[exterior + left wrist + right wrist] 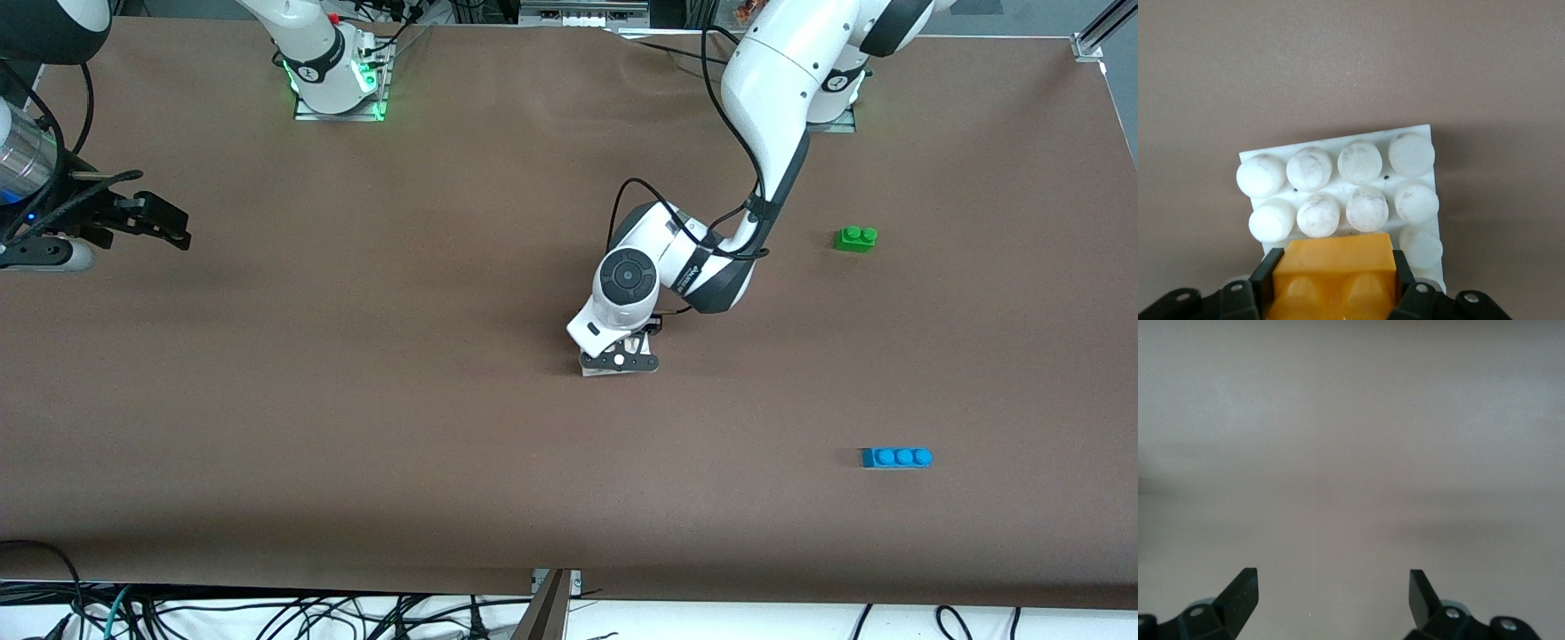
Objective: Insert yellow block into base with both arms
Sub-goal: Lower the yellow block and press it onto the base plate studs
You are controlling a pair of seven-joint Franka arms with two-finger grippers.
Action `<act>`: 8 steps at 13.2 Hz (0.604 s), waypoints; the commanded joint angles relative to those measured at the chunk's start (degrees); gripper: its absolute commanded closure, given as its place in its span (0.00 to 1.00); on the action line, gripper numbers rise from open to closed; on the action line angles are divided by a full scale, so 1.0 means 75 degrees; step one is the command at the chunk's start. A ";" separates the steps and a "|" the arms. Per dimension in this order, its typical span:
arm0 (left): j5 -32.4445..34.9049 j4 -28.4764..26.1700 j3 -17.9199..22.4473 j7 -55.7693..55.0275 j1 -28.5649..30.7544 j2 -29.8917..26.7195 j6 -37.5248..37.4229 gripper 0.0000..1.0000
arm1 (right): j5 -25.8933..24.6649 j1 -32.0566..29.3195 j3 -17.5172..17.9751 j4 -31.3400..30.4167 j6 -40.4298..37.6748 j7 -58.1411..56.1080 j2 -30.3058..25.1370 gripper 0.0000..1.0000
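From the front, my left gripper [621, 362] is down at mid-table on the base [594, 372], which shows only as a pale sliver beneath it. My right gripper [169, 224] waits over the right arm's end of the table. A green brick [855, 237] and a blue brick [896, 457] lie apart.

In the left wrist view, my fingers [1266, 270] clamp the yellow block [1335, 270] by its flat sides, over the base's [1341, 143] edge studs. It looks like light, stiff, smooth plastic (likely slippery), so the flat sides seem the best hold.

In the right wrist view, my right gripper [1333, 595] is spread wide, holding nothing.
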 commanded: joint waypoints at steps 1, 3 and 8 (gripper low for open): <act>-0.0142 -0.0230 0.0041 0.0058 -0.0088 -0.0017 -0.0080 0.63 | -0.0009 -0.0016 0.0007 0.0028 0.0022 -0.0020 -0.0021 0.00; -0.0130 -0.0230 -0.0006 0.0070 -0.0112 -0.0006 -0.0080 0.63 | 0.0003 0.0008 0.0019 0.0028 0.0069 -0.0066 -0.0009 0.00; -0.0119 -0.0230 -0.0006 0.0081 -0.0136 -0.0006 -0.0045 0.64 | 0.0015 0.0008 0.0031 0.0028 0.0046 -0.0031 -0.0009 0.00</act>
